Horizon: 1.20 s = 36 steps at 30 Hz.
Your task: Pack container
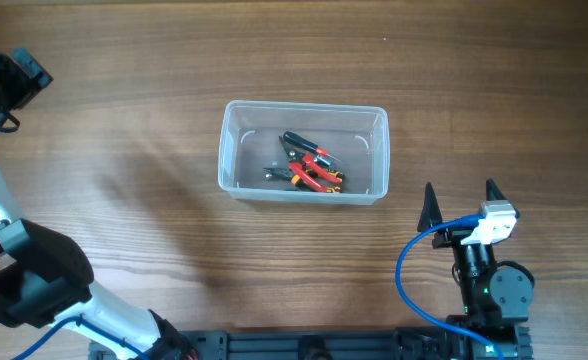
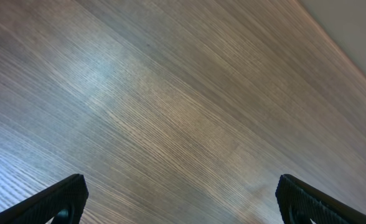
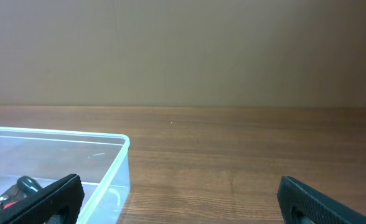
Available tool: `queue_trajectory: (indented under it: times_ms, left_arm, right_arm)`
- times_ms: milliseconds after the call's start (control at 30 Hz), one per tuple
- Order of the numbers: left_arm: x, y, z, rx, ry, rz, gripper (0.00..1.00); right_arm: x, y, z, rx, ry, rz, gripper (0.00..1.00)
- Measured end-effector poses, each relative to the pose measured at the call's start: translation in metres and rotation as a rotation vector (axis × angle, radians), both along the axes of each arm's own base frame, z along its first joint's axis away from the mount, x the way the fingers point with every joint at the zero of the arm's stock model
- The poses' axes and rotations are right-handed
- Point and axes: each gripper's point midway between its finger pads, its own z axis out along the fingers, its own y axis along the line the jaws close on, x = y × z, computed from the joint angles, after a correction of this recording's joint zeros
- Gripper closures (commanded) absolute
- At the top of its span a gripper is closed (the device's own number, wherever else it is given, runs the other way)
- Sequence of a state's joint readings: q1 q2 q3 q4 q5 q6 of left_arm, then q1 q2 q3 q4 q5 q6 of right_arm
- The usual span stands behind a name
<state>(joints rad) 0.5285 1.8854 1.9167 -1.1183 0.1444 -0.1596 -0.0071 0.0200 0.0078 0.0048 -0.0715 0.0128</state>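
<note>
Your right end effector (image 1: 460,195) stands wide open, its two black fingers (image 3: 57,198) spread far apart with nothing between them. It hovers above the brown wood-grain surface (image 1: 124,120).

The clear, translucent plastic rectangular container (image 1: 232,150) with rounded corners and a rim sits ahead of that end effector and off to its left, near but not touching. In your right wrist view the container's nearest corner (image 3: 124,146) rises just beside the left finger, and the rim runs away further to the left.

Inside the container lies a small heap of hand tools with red, yellow and black handles (image 1: 309,168). They overlap one another on the floor of the bin, gathered toward the long wall that faces your right end effector. A rounded black handle end and a bit of red (image 3: 22,186) show through the clear wall just behind your left finger. You cannot tell from these views exactly how many tools there are.

Your left end effector (image 2: 180,186) is also spread wide and grips nothing. Below it is only wood grain, and the container lies well apart from it.
</note>
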Motion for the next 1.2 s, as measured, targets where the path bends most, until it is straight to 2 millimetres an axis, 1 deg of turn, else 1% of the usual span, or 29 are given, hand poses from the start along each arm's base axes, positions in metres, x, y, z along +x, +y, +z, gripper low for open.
queue_trajectory:
  times_ms: [67, 133, 167, 200, 233, 267, 300, 333, 367, 400, 433, 467, 500, 533, 567, 633, 667, 700, 733, 767, 833, 867, 967, 1000, 1067, 1133, 1200]
  left_arm:
    - [0.002, 0.002, 0.002, 0.010, -0.008, 0.002, 0.00]
    - [0.007, 0.005, 0.014, 0.042, -0.057, 0.003, 0.00]
    - [0.009, 0.004, 0.032, 0.071, -0.110, 0.001, 0.00]
    - [0.008, -0.001, 0.056, 0.103, -0.169, -0.005, 0.00]
    - [0.003, -0.010, 0.087, 0.142, -0.240, -0.018, 0.00]
    - [-0.008, -0.027, 0.129, 0.191, -0.336, -0.039, 0.00]
    - [-0.022, -0.044, 0.172, 0.242, -0.441, -0.059, 0.00]
    - [-0.044, -0.064, 0.216, 0.294, -0.552, -0.076, 0.00]
    - [-0.063, -0.078, 0.243, 0.327, -0.622, -0.087, 0.00]
    - [-0.087, -0.094, 0.269, 0.359, -0.691, -0.098, 0.00]
    - [-0.114, -0.112, 0.293, 0.387, -0.764, -0.113, 0.00]
    - [-0.146, -0.129, 0.316, 0.418, -0.844, -0.124, 0.00]
    - [-0.169, -0.140, 0.329, 0.443, -0.899, -0.126, 0.00]
    - [-0.186, -0.149, 0.332, 0.451, -0.928, -0.134, 0.00]
    - [-0.209, -0.161, 0.325, 0.451, -0.950, -0.148, 0.00]
    - [-0.237, -0.173, 0.310, 0.455, -0.969, -0.156, 0.00]
    - [-0.248, -0.178, 0.286, 0.453, -0.973, -0.160, 0.00]
    - [-0.247, -0.177, 0.276, 0.456, -0.978, -0.160, 0.00]
    - [-0.242, -0.176, 0.261, 0.453, -0.973, -0.161, 0.00]
    - [-0.228, -0.172, 0.231, 0.443, -0.961, -0.168, 0.00]
    - [-0.203, -0.168, 0.179, 0.422, -0.934, -0.184, 0.00]
    - [-0.193, -0.166, 0.149, 0.411, -0.915, -0.191, 0.00]
    - [-0.176, -0.168, 0.085, 0.383, -0.887, -0.220, 0.00]
    - [-0.173, -0.169, 0.069, 0.374, -0.874, -0.228, 0.00]
    - [-0.170, -0.175, 0.029, 0.354, -0.862, -0.256, 0.00]
    - [-0.171, -0.181, 0.010, 0.340, -0.856, -0.278, 0.00]
    - [-0.173, -0.186, 0.002, 0.335, -0.864, -0.293, 0.00]
  right_arm:
    - [0.000, 0.000, 0.000, 0.000, 0.000, 0.000, 0.00]
    - [0.000, 0.000, 0.000, 0.000, 0.000, 0.000, 0.00]
    - [0.000, 0.000, 0.000, 0.000, 0.000, 0.000, 0.00]
    - [0.000, 0.000, 0.000, 0.000, 0.000, 0.000, 0.00]
    - [0.000, 0.000, 0.000, 0.000, -0.001, 0.000, 0.00]
    - [0.000, 0.000, 0.000, 0.000, 0.000, 0.000, 0.00]
    - [0.000, 0.000, 0.000, 0.000, -0.001, 0.000, 0.00]
    - [0.000, 0.000, 0.000, 0.000, -0.001, 0.000, 0.00]
    - [0.000, 0.000, 0.000, 0.000, -0.001, 0.000, 0.00]
    - [0.000, 0.000, 0.000, 0.000, -0.001, 0.000, 0.00]
    - [0.000, 0.000, 0.001, 0.000, -0.002, 0.000, 0.00]
    - [0.000, 0.000, 0.001, 0.000, -0.002, 0.000, 0.00]
    - [0.000, 0.000, 0.001, 0.000, -0.003, 0.000, 0.00]
    - [0.000, 0.000, 0.001, 0.000, -0.003, 0.000, 0.00]
    - [0.000, 0.000, 0.001, 0.000, -0.004, 0.000, 0.00]
    - [0.000, 0.000, 0.001, 0.000, -0.005, 0.001, 0.00]
    - [0.000, 0.000, 0.001, 0.000, -0.005, 0.003, 0.00]
    - [0.000, 0.001, 0.001, 0.000, -0.004, 0.003, 0.00]
    - [0.000, 0.001, 0.001, 0.000, -0.005, 0.003, 0.00]
    - [0.000, 0.001, 0.001, 0.000, -0.004, 0.003, 0.00]
    - [0.000, 0.001, 0.000, 0.000, -0.003, 0.004, 0.00]
    - [0.000, 0.001, 0.000, 0.000, -0.003, 0.005, 0.00]
    - [0.000, 0.001, 0.000, 0.000, -0.003, 0.007, 0.00]
    - [0.000, 0.001, 0.000, 0.000, -0.003, 0.007, 0.00]
    - [0.000, 0.001, 0.000, 0.000, -0.003, 0.007, 0.00]
    - [0.000, 0.001, 0.000, 0.000, -0.002, 0.007, 0.00]
    - [0.000, 0.001, 0.000, 0.000, -0.002, 0.007, 0.00]
